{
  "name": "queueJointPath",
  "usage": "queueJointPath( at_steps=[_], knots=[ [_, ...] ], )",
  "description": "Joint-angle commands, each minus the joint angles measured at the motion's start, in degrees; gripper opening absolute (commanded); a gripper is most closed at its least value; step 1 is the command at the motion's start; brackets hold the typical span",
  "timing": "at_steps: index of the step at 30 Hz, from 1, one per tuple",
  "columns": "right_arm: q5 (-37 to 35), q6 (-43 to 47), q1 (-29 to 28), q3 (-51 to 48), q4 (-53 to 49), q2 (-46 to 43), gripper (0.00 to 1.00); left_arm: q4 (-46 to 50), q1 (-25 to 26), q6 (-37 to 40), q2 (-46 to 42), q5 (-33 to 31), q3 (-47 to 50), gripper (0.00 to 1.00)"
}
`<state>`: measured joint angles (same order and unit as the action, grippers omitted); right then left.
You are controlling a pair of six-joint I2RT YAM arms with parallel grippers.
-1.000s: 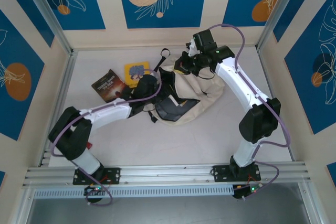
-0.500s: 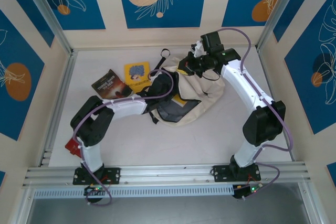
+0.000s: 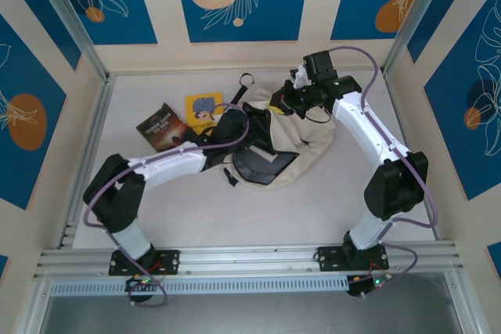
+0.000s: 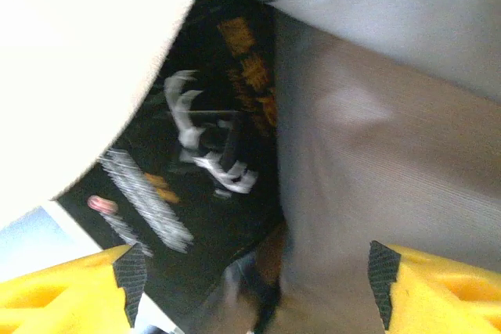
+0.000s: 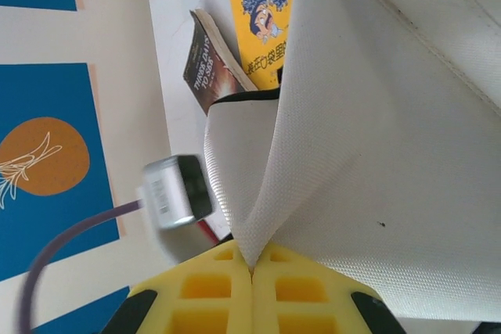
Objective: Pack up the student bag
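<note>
The student bag (image 3: 301, 142), cream with black trim, lies mid-table with its mouth toward the left. My right gripper (image 3: 280, 103) holds its upper edge lifted; in the right wrist view the gripper (image 5: 252, 270) is shut on a fold of the cream fabric (image 5: 352, 154). My left gripper (image 3: 235, 129) reaches into the bag's mouth. In the left wrist view the gripper (image 4: 258, 275) is open, its pads (image 4: 131, 271) wide apart. Just ahead of them a dark book (image 4: 203, 154) with orange lettering lies inside, against the grey lining (image 4: 376, 154).
A yellow book (image 3: 203, 107) and a brown book (image 3: 162, 127) lie on the table left of the bag, near the left arm; both appear in the right wrist view, yellow book (image 5: 262, 13) and brown book (image 5: 211, 64). A black strap loop (image 3: 246, 80) lies behind the bag.
My left gripper stayed at the bag's mouth and its jaws opened. My right gripper shifted slightly right and back, still gripping the bag's edge.
</note>
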<state>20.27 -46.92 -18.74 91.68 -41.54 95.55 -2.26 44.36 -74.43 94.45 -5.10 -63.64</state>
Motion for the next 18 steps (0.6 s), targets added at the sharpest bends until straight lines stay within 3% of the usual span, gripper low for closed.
queueJointPath(
  at_steps=[1, 6, 10, 15, 18],
  knots=[
    [-1.43, 0.06, 0.21, -1.9, 0.05, -2.83, 0.01, 10.39, -0.33, 2.41, -5.16, 1.9, 2.04, 0.78],
    [-2.67, 0.21, -0.42, -7.73, 1.3, -2.91, 0.01, 19.64, -2.04, 5.21, -13.14, -0.46, 5.8, 0.84],
    [-3.3, -0.01, -0.83, -14.17, 2.92, -2.84, 0.01, 25.37, -6.35, 8.97, -18.6, 0.04, 8.23, 0.89],
    [-4.68, 0.43, -1.03, -20.97, 3.92, -2.93, 0.01, 32.86, -14.9, 15.59, -24.43, -0.98, 10.12, 0.97],
    [-6.76, 0.93, -1.29, -23.75, 3.42, -3.15, 0.01, 34.47, -22.49, 20.43, -26.42, 1.38, 11.89, 1.0]
  ],
)
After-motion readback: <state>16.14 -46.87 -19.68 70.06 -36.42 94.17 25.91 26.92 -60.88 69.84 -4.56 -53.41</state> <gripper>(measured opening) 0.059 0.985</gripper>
